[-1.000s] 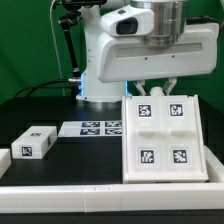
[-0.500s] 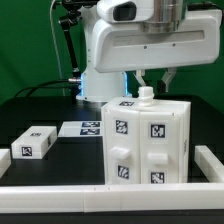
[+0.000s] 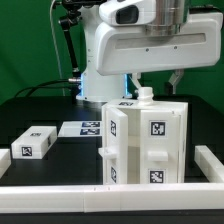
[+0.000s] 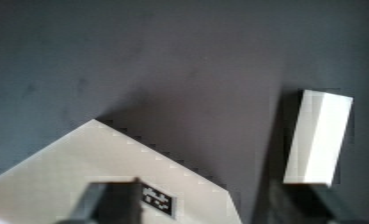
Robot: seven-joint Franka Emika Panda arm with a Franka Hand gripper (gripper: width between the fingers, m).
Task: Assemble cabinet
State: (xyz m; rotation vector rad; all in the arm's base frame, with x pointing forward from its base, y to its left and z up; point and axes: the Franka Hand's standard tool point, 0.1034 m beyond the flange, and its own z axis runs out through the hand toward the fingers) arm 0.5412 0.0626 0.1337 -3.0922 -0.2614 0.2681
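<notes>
The cabinet is a white box with black-and-white tags. It stands upright on the black table at the middle right of the exterior view, its two doors turned toward the camera, the left one ajar. My gripper hangs just above its top with the jaws slightly apart. One finger is close over a small knob on the cabinet's top. In the wrist view a tagged white corner of the cabinet lies under the gripper, partly under one dark finger. Nothing is held.
A small white tagged block lies at the exterior view's left. The marker board lies flat behind it. A white rail borders the table's front and right side. The robot base stands behind. A white bar shows in the wrist view.
One second ago the cabinet showed its broad four-tag face; it now stands with its two doors toward the camera, the left one ajar. Since half a second ago the cabinet has turned slightly.
</notes>
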